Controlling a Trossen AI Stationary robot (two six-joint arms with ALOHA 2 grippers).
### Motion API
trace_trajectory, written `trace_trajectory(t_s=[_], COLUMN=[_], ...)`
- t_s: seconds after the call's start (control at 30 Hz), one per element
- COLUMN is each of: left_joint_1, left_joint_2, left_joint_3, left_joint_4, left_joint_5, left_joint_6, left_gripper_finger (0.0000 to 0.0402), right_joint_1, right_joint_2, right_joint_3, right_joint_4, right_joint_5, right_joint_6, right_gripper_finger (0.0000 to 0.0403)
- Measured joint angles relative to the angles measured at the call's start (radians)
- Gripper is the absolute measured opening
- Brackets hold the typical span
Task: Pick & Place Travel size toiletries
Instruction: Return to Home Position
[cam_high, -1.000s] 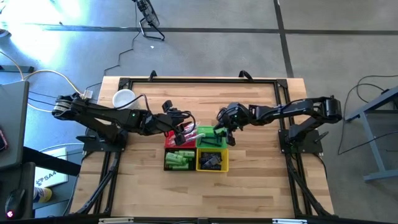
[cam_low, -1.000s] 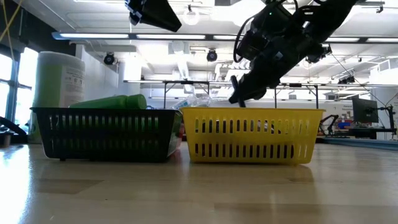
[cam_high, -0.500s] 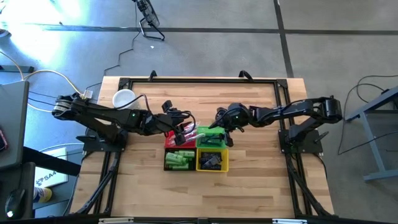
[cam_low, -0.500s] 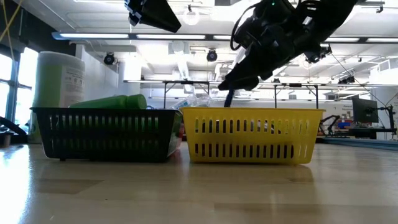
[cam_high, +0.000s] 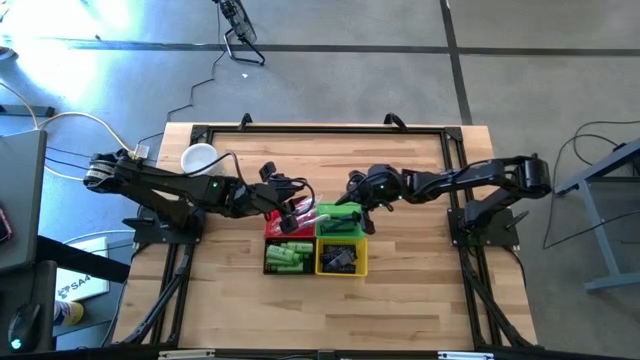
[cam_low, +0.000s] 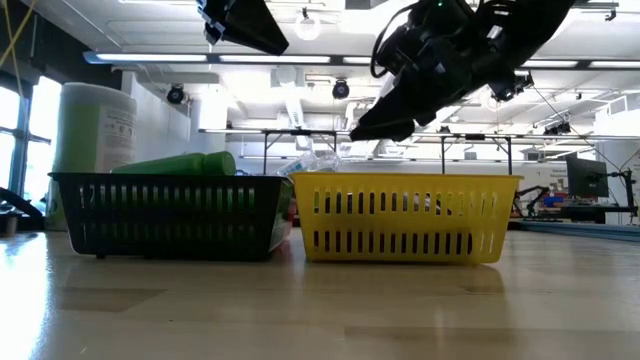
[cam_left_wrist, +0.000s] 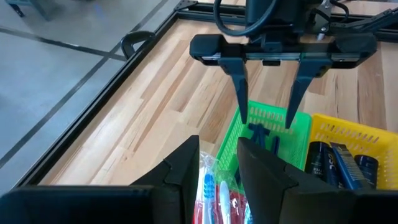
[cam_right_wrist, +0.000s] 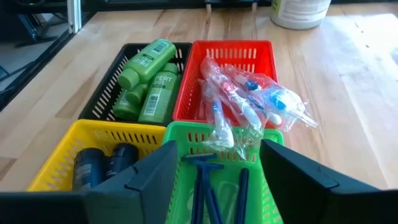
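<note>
Four small baskets stand together mid-table. The red basket holds toothbrushes in clear packets, heaped over its rim. The black basket holds green mini bottles. Dark tubes lie in the yellow basket, and blue razors in the green basket. My right gripper hangs open above the green basket, fingers slanting down, nothing between them. My left gripper stands high over the red basket, its fingers a little apart, and nothing hangs from it.
A white round cup stands at the far left of the table, behind the left arm. A black frame runs along the table's far edge. Bare wood lies in front of the baskets.
My right gripper has tipped up over the green basket: a second ago its fingers pointed steeply down to the basket rims, and now they slant shallowly, clear above them. The left arm has kept still.
</note>
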Motion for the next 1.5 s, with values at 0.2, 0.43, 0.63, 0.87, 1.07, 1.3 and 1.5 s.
trace_trajectory(t_s=[0.2, 0.43, 0.63, 0.87, 1.07, 1.3, 1.5], left_joint_1=[0.0, 0.0, 0.0, 0.0, 0.0, -0.001, -0.001], left_joint_2=[0.0, 0.0, 0.0, 0.0, 0.002, 0.006, -0.008], left_joint_3=[0.0, 0.0, 0.0, 0.0, 0.0, -0.107, -0.273], left_joint_4=[0.004, 0.006, 0.007, 0.006, 0.013, 0.21, 0.43], left_joint_5=[0.0, 0.0, 0.001, 0.005, 0.009, 0.247, 0.3], left_joint_6=[0.001, 0.004, 0.004, 0.005, 0.092, 0.181, 0.25], left_gripper_finger=[0.0104, 0.0104, 0.0104, 0.0104, 0.0104, 0.0104, 0.0104], right_joint_1=[0.0, 0.0, 0.0, 0.001, -0.006, -0.005, -0.005], right_joint_2=[-0.021, -0.024, -0.024, -0.024, -0.024, -0.023, -0.038], right_joint_3=[0.0, 0.0, 0.0, 0.0, 0.0, 0.0, 0.0], right_joint_4=[0.0, 0.031, 0.03, 0.031, 0.049, 0.051, 0.027], right_joint_5=[0.001, 0.011, 0.14, 0.21, 0.212, 0.096, 0.102], right_joint_6=[-0.026, -0.047, -0.024, -0.021, 0.078, 0.059, 0.063], right_gripper_finger=[0.0126, 0.0025, 0.001, 0.0014, 0.0012, 0.0011, 0.0011])
